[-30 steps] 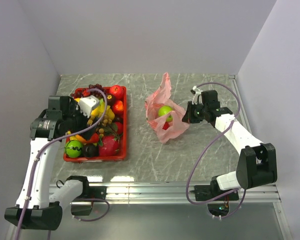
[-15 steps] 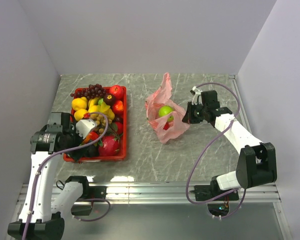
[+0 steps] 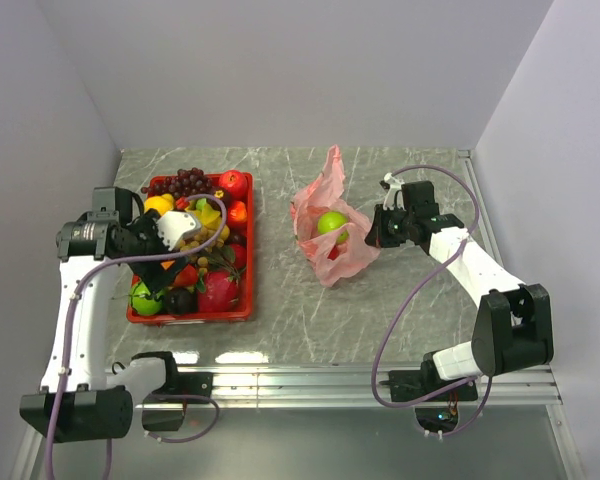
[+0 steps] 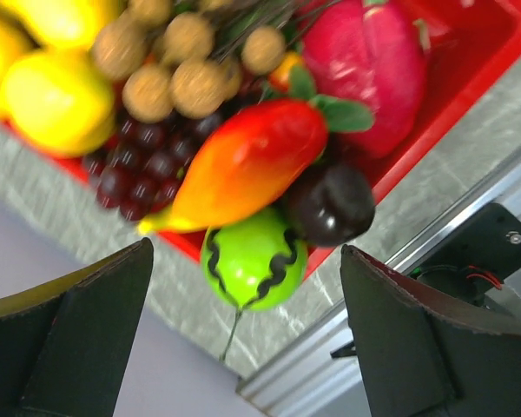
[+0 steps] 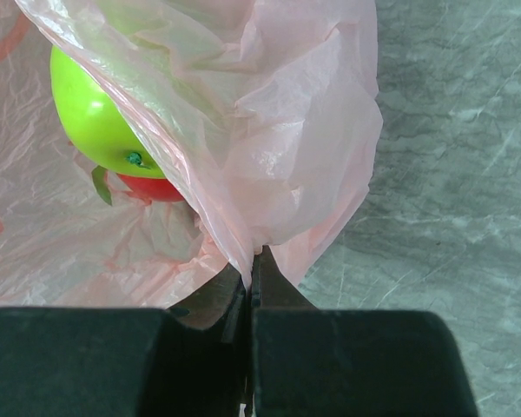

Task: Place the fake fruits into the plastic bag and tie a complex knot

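Loading is the step in hand. The plastic bag (image 3: 345, 262) lies slumped on the bench (image 3: 310, 310) right of centre, with a green apple (image 3: 330, 222) and a red fruit (image 5: 152, 187) already inside. Most of the fake fruits (image 3: 220, 292) are heaped in the red tray (image 3: 190, 318) at 9 o'clock from it. The right jaws are pressed shut on a fold of the bag's film at its 3 o'clock side, so the mouth is held up. The left jaws are spread wide above the tray with nothing between them. In the left wrist view a squiggle-marked watermelon (image 4: 253, 261), a mango (image 4: 252, 161) and a dark plum (image 4: 330, 201) are seen below them by the tray's edge. No knot is yet made.

A descent onto one fruit is judged to be called for next, followed by a carry toward 3 o'clock into the bag's mouth. Crowding is the likely difficulty: the fruits touch one another and the tray's wall stands just beside them, so little room is left for the jaws. Bare bench is seen between tray and bag for the crossing.
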`<act>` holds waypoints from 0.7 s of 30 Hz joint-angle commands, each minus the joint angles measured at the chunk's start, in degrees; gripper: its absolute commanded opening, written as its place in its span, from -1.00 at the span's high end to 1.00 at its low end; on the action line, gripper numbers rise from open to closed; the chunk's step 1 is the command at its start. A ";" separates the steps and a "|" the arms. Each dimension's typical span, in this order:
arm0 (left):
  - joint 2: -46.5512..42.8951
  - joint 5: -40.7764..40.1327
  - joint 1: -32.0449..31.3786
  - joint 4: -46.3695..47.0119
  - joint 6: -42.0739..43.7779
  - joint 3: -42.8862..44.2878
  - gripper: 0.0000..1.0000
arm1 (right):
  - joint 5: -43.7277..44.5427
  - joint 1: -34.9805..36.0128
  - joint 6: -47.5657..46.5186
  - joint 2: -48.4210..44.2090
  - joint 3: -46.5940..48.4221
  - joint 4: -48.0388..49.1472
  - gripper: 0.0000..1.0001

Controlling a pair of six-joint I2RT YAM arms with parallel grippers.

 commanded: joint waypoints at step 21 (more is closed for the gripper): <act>7.93 1.95 0.01 17.12 3.29 -13.53 -0.99 | 2.44 -0.35 1.52 0.06 2.17 -0.40 1.00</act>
